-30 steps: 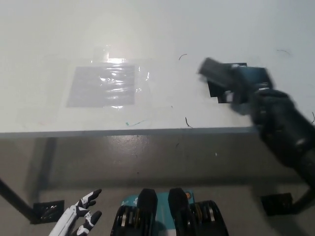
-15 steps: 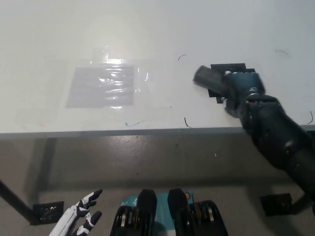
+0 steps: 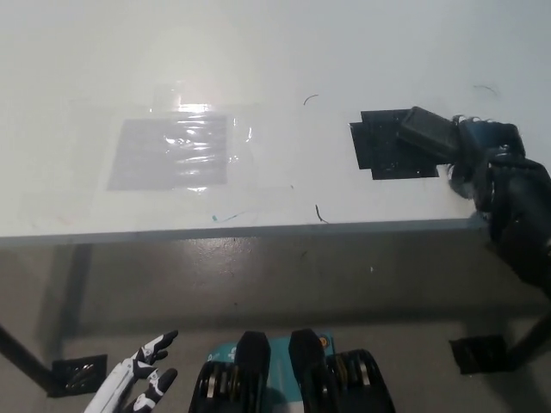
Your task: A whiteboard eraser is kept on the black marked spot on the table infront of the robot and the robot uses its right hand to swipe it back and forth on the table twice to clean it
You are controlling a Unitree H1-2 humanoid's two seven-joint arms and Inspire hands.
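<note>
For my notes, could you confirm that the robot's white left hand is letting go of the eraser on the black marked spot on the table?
Not quite: the head view shows the black right robot hand letting go of the eraser on the black marked spot on the table. The white left robot hand rests low, below table level.

A white table with dark metal legs stands on a glossy grey floor.
</note>
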